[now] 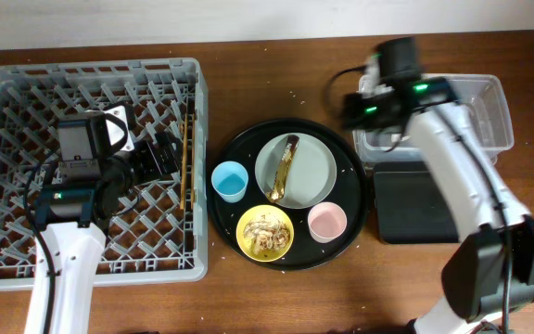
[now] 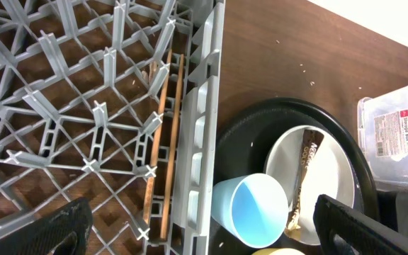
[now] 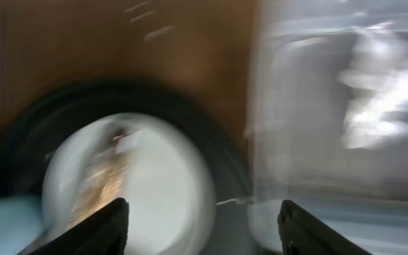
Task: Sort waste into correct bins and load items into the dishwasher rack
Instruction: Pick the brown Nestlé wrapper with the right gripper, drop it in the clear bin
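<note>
The round grey plate sits on a round black tray with the long gold-brown wrapper lying on it. The blue cup, the pink cup and the yellow bowl holding beige scraps stand around it. The grey rack is at the left. My left gripper is open over the rack's right side, with the blue cup just past the rack wall. My right gripper is open and empty between the plate and the clear tub. A blurred white shape lies in the tub.
The shallow black rectangular tray lies in front of the clear tub at the right. Thin wooden sticks stand along the rack's right wall, also in the left wrist view. Small white grains are scattered on the wooden table.
</note>
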Robot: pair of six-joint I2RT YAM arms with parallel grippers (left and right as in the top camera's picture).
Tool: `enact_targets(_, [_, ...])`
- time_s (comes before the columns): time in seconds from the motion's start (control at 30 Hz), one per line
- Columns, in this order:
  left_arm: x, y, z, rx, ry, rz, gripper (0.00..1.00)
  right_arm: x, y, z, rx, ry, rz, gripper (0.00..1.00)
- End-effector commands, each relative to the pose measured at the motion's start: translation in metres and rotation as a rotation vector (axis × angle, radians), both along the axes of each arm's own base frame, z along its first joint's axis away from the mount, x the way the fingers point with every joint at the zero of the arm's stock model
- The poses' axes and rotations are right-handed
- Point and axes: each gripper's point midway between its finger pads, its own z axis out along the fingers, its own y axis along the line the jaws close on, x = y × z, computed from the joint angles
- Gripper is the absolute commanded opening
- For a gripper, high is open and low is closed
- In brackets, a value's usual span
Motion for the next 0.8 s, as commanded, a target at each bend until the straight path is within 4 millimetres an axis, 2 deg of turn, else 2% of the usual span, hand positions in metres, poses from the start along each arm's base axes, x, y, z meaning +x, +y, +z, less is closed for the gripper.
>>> enact_targets(0.0, [0.003,-0.003,0.008,-0.004,-0.021,-0.018,0.99,-0.037,0.079,-0.015,0.031,0.075,0.062,0.61])
enact_targets(0.03, [0.003,-0.003,0.008,-0.004,-0.021,-0.018,0.99,-0.043,0.085,-0.040,-0.043,0.109,-0.035,0.60])
enact_targets(0.07, [0.003,-0.003,0.008,-0.004,-0.021,-0.018,0.99,-0.044,0.087,-0.056,-0.090,0.117,-0.088,0.58])
enact_targets(0.13, [0.003,-0.003,0.008,-0.004,-0.020,-0.018,0.99,-0.034,0.097,-0.090,-0.126,0.122,-0.115,0.57])
enact_targets(0.23, [0.002,-0.003,0.007,-0.005,-0.017,-0.018,0.99,-0.025,0.112,-0.124,-0.086,0.151,-0.095,0.54])
enact_targets(0.37, [0.002,-0.003,0.007,-0.005,-0.017,-0.018,0.99,-0.029,0.109,-0.150,-0.118,0.201,-0.097,0.43])
enact_targets(0.4, [0.002,-0.003,0.007,-0.005,-0.017,-0.018,0.99,-0.030,0.108,-0.152,-0.120,0.206,-0.097,0.37])
enact_targets(0.43, [0.002,-0.003,0.007,-0.005,-0.017,-0.018,0.99,-0.030,0.108,-0.154,-0.124,0.211,-0.097,0.25])
enact_targets(0.47, [0.002,-0.003,0.007,-0.005,-0.017,-0.018,0.99,-0.033,0.108,-0.154,-0.122,0.224,-0.094,0.04])
enact_targets(0.53, [0.003,-0.003,0.007,-0.005,-0.016,-0.018,0.99,-0.025,0.106,-0.127,-0.104,0.182,-0.075,0.04])
enact_targets(0.6, [0.003,-0.003,0.007,-0.005,-0.016,-0.018,0.99,-0.008,0.100,-0.077,-0.055,0.096,-0.087,0.04])
enact_targets(0.63, [0.003,-0.003,0.007,-0.005,-0.016,-0.018,0.99,0.002,0.088,-0.040,-0.018,0.031,-0.112,0.04])
enact_targets(0.67, [0.003,-0.003,0.007,-0.005,-0.016,-0.018,0.99,0.010,0.074,-0.014,0.008,-0.017,-0.146,0.04])
enact_targets(0.7, [0.003,-0.003,0.007,-0.005,-0.016,-0.018,0.99,0.017,0.050,0.015,0.036,-0.074,-0.199,0.04])
enact_targets(0.73, [0.003,-0.003,0.007,-0.005,-0.016,-0.018,0.99,0.022,0.029,0.031,0.050,-0.108,-0.245,0.04])
enact_targets(0.77, [0.003,-0.003,0.007,-0.005,-0.016,-0.018,0.99,0.027,-0.001,0.041,0.057,-0.127,-0.314,0.04])
